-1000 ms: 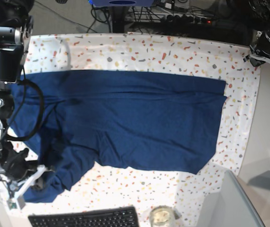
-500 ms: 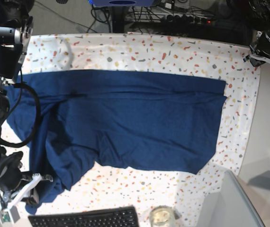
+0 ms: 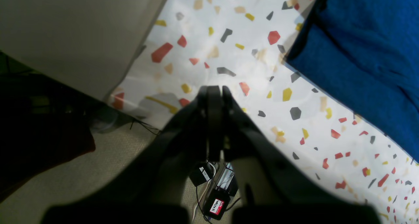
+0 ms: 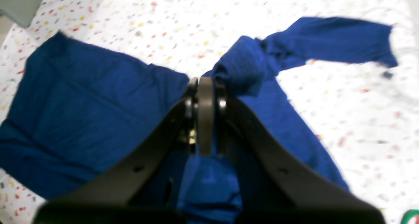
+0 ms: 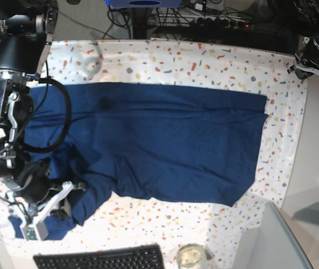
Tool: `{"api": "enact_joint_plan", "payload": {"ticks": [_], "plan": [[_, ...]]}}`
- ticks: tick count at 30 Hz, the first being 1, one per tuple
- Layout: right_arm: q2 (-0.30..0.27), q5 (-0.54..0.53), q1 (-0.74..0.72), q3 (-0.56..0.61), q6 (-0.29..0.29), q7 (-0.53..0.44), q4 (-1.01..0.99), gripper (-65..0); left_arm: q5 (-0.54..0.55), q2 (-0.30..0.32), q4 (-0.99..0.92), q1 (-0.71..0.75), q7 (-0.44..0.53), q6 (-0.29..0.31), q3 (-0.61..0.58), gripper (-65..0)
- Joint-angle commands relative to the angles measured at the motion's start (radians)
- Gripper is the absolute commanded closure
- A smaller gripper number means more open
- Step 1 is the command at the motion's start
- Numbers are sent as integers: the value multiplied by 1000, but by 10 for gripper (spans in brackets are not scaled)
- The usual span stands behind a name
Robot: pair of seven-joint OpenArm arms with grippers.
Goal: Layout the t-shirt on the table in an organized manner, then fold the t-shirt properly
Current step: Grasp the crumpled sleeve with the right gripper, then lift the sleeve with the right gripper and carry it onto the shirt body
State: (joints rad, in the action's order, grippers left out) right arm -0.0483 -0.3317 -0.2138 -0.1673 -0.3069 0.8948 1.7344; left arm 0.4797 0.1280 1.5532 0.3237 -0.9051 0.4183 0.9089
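At the table's near corner, the right gripper (angled low) pinches the t-shirt's bunched sleeve; the left gripper hovers clenched, empty, over the far edge.

- Likely a robotics lab or office workspace.
- Cables and a power strip crowd the floor at 12 o'clock.
- A black keyboard sits at 6 o'clock on the table.
- Two arms flank the terrazzo-patterned cloth.
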Motion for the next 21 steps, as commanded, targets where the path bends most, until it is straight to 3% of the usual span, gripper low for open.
{"api": "enact_joint_plan", "payload": {"ticks": [1, 9, 21], "plan": [[5, -10, -20, 19, -5, -27, 19, -3, 11, 15, 14, -1, 14, 3, 5, 0], [35, -8, 53, 216, 2, -122, 8, -2, 14, 15, 14, -1, 14, 3, 5, 0], [97, -7, 93, 386, 2, -127, -61, -2, 14, 15, 14, 1, 14, 3, 5, 0]]}}
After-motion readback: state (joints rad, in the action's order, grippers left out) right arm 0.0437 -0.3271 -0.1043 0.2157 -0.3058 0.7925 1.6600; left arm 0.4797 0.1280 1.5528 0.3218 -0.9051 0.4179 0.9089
